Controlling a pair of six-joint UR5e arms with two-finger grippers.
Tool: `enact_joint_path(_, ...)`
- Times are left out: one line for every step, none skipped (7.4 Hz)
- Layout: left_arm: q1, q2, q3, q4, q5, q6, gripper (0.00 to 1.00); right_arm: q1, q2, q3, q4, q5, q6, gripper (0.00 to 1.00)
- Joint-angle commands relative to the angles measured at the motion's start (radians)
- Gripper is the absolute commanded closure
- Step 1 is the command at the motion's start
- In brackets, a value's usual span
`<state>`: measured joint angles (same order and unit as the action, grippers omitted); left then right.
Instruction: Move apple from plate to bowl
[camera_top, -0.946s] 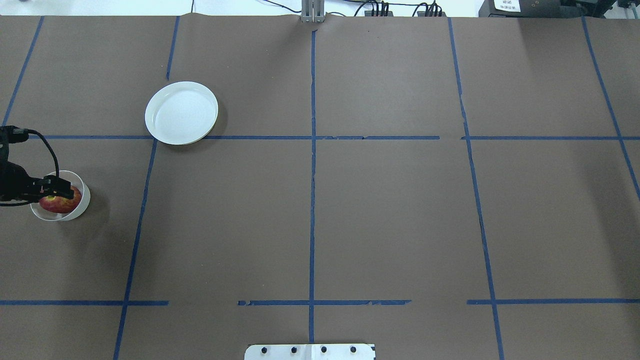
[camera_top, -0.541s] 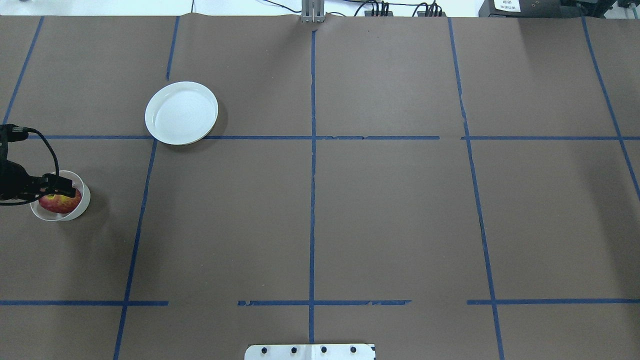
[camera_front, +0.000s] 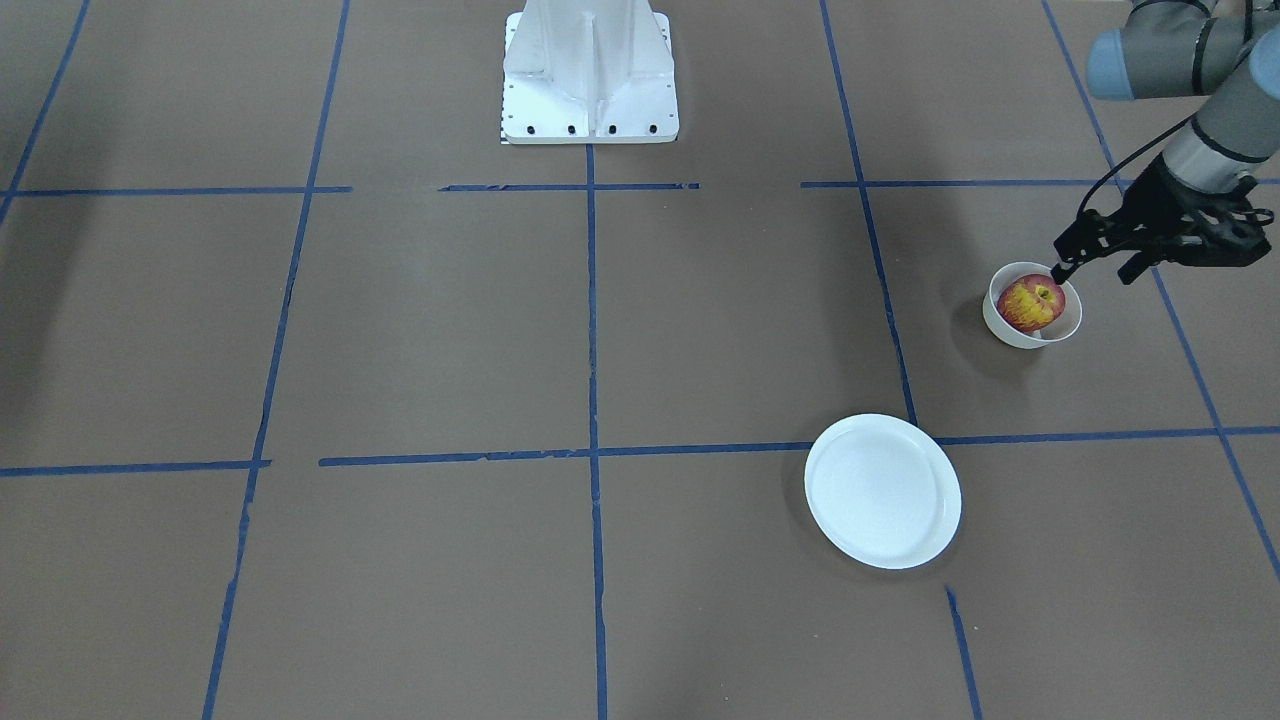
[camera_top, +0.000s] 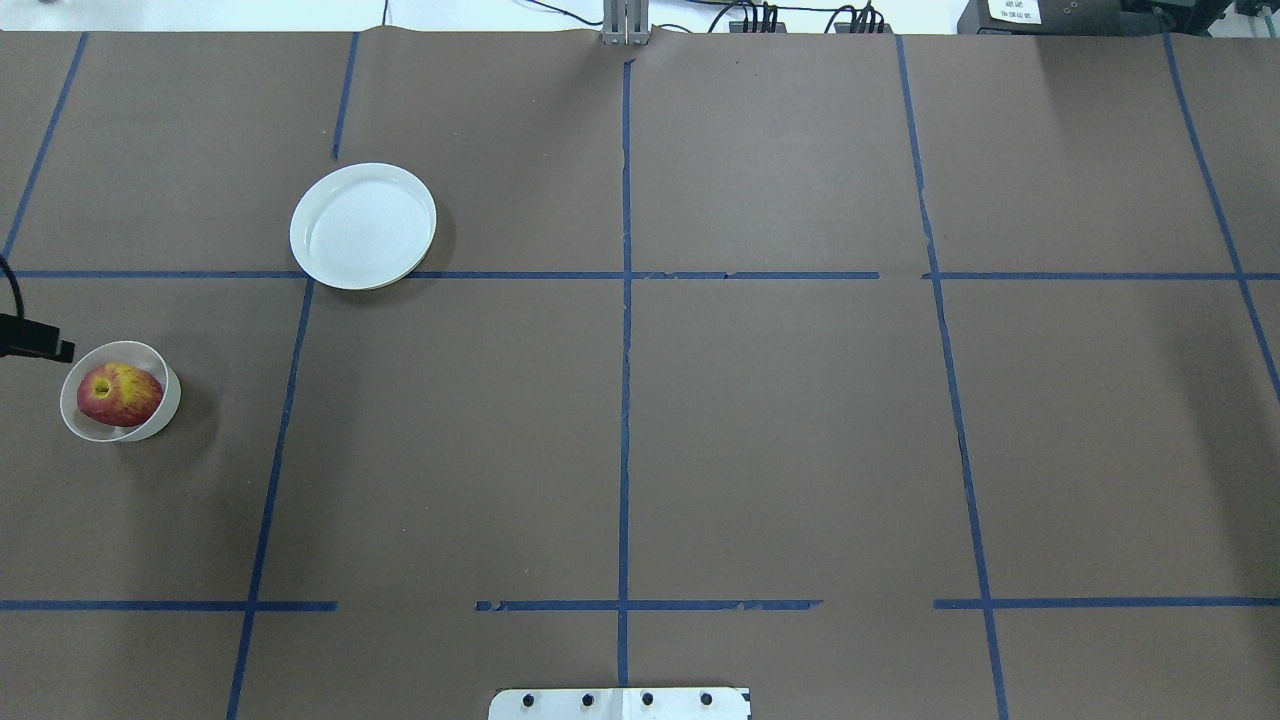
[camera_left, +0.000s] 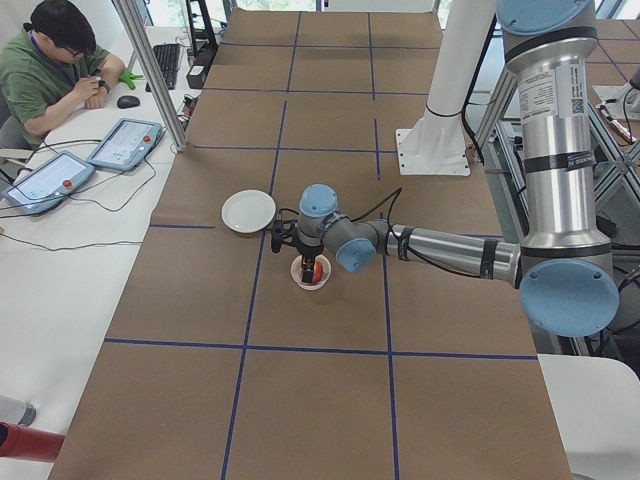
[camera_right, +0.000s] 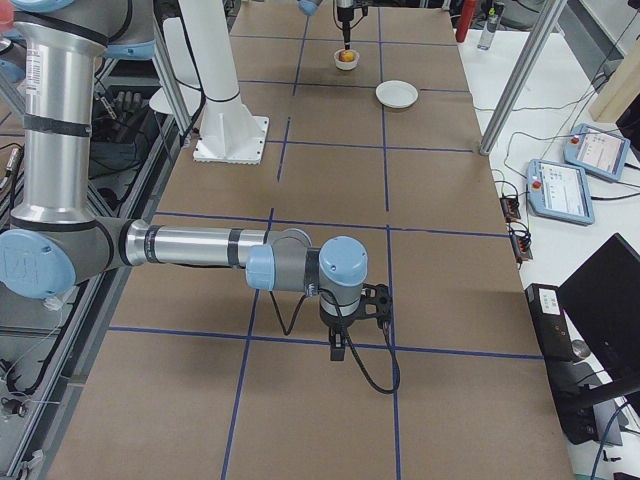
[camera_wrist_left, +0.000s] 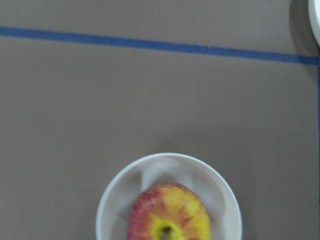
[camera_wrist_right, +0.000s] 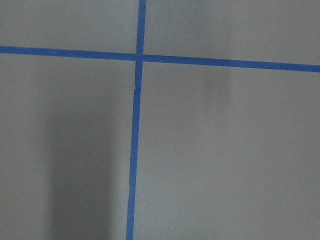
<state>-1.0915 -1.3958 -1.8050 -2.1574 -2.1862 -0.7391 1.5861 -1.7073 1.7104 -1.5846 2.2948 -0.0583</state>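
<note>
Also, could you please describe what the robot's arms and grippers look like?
Both arms, left arm and right arm, are silver tubes with light-blue joint caps. The left gripper and right gripper are black, each trailing a black cable. The left arm carries a small printed label.

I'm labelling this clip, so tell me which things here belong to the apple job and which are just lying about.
Job: apple, bowl holding it, empty plate, left gripper.
Lying about: tablets, keyboard on the side table.

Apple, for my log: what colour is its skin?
The apple is red with yellow streaks, clearest in the exterior front-facing view.
</note>
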Motion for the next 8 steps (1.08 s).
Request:
enact_joint_path(-0.214,0.026,-0.002,0.208,-0.018,0.433,0.01,0.0,0.0,0.0,0.0,0.0,0.0,0.0)
enact_joint_path(-0.316,0.017,-0.002,0.352,-0.018,0.616,0.01,0.0,0.0,0.002,0.0,0.0,0.0,0.0)
enact_joint_path(-0.423,0.003,-0.002,0.476,-0.021,0.75,0.01,0.0,0.0,0.0,0.0,0.0,0.0,0.0)
enact_joint_path(-0.511,-0.04,0.004,0.588,-0.064,0.817,0.0,0.0,0.0,0.0,0.0,0.0,-0.002,0.0)
enact_joint_path(-0.518,-0.046,0.007,0.634,-0.101,0.823,0.0,0.0,0.0,0.0,0.0,0.0,0.0,0.0)
enact_joint_path(-0.519,-0.034,0.007,0.625,-0.102,0.827,0.0,0.0,0.0,0.0,0.0,0.0,0.0,0.0)
enact_joint_path(-0.519,-0.034,0.009,0.622,-0.102,0.831,0.0,0.0,0.0,0.0,0.0,0.0,0.0,0.0)
enact_joint_path(-0.519,-0.034,0.01,0.62,-0.102,0.831,0.0,0.0,0.0,0.0,0.0,0.0,0.0,0.0)
